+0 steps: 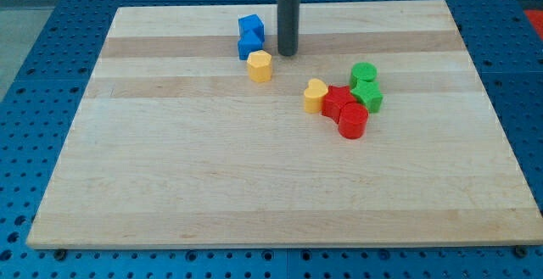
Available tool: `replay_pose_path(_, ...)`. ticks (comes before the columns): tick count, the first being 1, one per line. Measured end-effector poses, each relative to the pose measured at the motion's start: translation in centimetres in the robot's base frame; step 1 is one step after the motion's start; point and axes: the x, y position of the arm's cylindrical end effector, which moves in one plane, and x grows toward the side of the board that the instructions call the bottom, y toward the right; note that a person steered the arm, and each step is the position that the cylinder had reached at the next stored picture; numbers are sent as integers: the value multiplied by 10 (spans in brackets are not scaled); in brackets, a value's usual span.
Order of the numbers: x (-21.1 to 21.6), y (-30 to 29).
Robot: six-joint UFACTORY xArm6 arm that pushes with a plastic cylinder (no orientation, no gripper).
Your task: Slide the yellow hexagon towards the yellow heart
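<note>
Rod-end, my tip [288,53], bare, just upper-right of yellow hexagon [260,65]; I'd circle left, push toward yellow heart [316,95].

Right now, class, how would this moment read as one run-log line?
my tip: up-right of yellow hexagon block, apart | yellow heart block: lower right, touching red blocks | step: not yet done

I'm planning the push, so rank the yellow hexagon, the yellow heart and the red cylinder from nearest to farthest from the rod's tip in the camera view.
From my tip:
1. Yellow hexagon, just to the tip's lower left.
2. Yellow heart, toward the view's lower right, at the left edge of the red and green cluster.
3. Red cylinder, farther to the lower right, at the cluster's bottom.
</note>
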Motion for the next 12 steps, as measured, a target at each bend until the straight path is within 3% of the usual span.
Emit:
replay_pose_path(2, -2, -70)
replay_pose_path(3, 4, -76)
replay_pose_path(4, 19, -71)
replay_pose_path(7, 26, 13)
replay_pose_path(10, 80, 14)
replay_pose_path(12, 87, -9)
